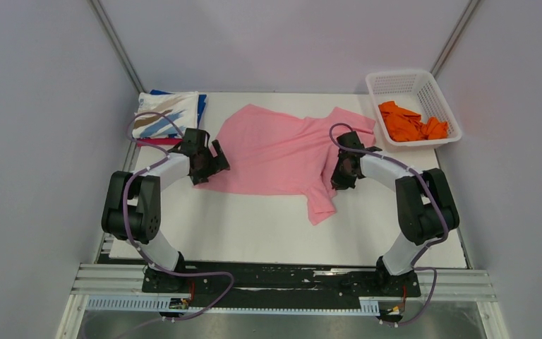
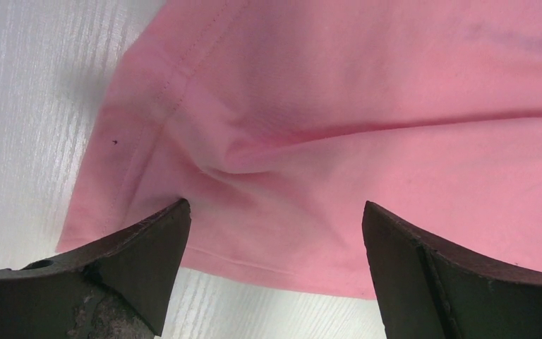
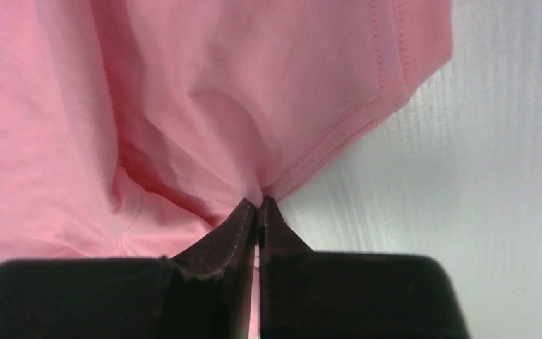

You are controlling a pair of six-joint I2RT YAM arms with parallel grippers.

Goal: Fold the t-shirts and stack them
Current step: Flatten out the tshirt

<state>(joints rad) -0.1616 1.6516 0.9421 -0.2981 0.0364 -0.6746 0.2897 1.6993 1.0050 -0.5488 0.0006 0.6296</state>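
Observation:
A light pink t-shirt (image 1: 275,152) lies spread and rumpled across the middle of the white table. My left gripper (image 1: 212,164) stands open at the shirt's left hem, its fingers (image 2: 141,247) straddling the hem edge (image 2: 275,261) without holding it. My right gripper (image 1: 339,176) is shut on the pink shirt's right edge, the cloth pinched into folds at the fingertips (image 3: 260,205). An orange t-shirt (image 1: 413,123) lies crumpled in the white basket. Folded shirts, the top one white with blue and tan streaks (image 1: 166,114), are stacked at the back left.
The white lattice basket (image 1: 395,85) stands at the back right corner. A strip of magenta cloth (image 1: 157,142) shows under the folded stack, close to the left arm. Bare white table (image 1: 254,233) lies in front of the pink shirt.

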